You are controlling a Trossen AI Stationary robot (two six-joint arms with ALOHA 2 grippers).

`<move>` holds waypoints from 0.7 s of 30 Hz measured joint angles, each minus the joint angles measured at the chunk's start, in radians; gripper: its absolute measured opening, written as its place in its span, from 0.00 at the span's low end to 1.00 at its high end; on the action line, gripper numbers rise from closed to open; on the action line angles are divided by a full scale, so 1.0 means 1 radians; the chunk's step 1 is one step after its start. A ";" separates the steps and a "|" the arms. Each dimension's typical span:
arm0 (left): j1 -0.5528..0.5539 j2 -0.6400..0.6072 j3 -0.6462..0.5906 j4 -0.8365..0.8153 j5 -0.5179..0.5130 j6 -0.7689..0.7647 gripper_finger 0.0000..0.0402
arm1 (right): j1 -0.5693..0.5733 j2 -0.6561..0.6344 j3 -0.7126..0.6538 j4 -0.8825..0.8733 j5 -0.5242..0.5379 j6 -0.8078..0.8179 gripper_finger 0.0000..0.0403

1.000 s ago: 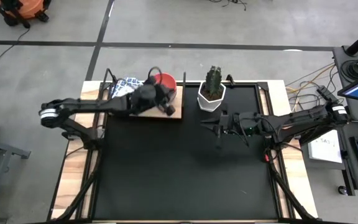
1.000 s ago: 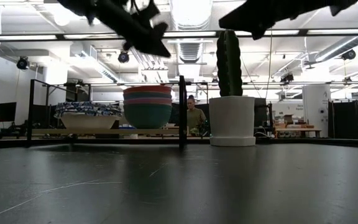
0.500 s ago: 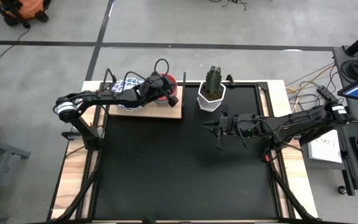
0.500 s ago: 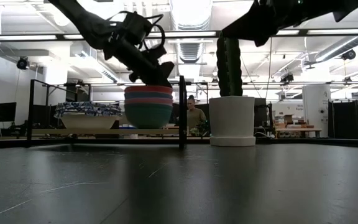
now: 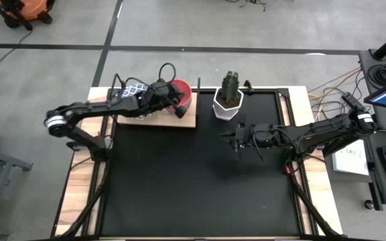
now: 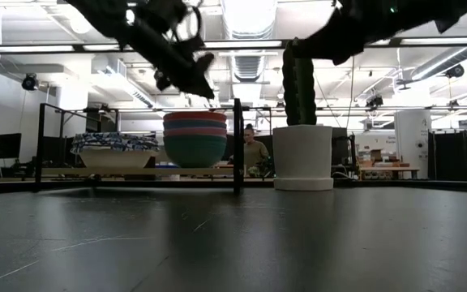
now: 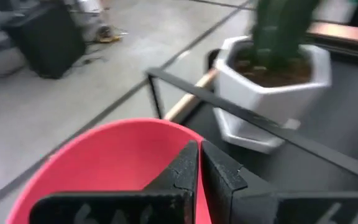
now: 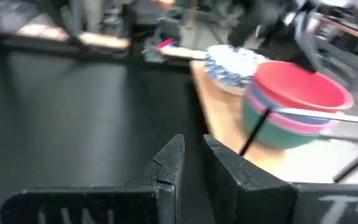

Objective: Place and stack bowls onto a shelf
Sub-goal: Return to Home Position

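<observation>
The shelf (image 5: 187, 121) stands at the far left of the bench (image 5: 200, 187). On it, the patterned white bowls (image 6: 113, 149) sit on the left. The coloured stack (image 6: 194, 144) sits on the right, with the red bowl (image 5: 183, 92) on top. The left end effector (image 5: 177, 108) hangs over the red bowl, fingers together, holding nothing. The right end effector (image 5: 231, 140) hangs over the bench near the cactus pot (image 5: 228, 105), fingers almost together.

The shelf (image 5: 187, 121) is light, smooth wood; its frame (image 6: 237, 146) is thin black metal. The table (image 5: 200, 181) is matt black, faintly scuffed. The red bowl (image 7: 114, 152) looks smooth, a bit shiny, and the pot (image 7: 272, 93) is smooth white with low sheen.
</observation>
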 joint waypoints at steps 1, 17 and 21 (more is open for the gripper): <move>-0.018 -0.030 -0.006 -0.030 0.012 -0.007 0.00 | 0.000 -0.003 -0.012 0.002 -0.025 -0.020 0.12; -0.409 -0.698 -0.424 -0.029 0.079 -0.028 0.00 | -0.001 -0.299 -0.267 0.105 -0.140 -0.036 0.12; -0.413 -0.830 -0.521 0.009 0.077 -0.038 0.00 | -0.001 -0.415 -0.326 0.111 -0.140 -0.047 0.12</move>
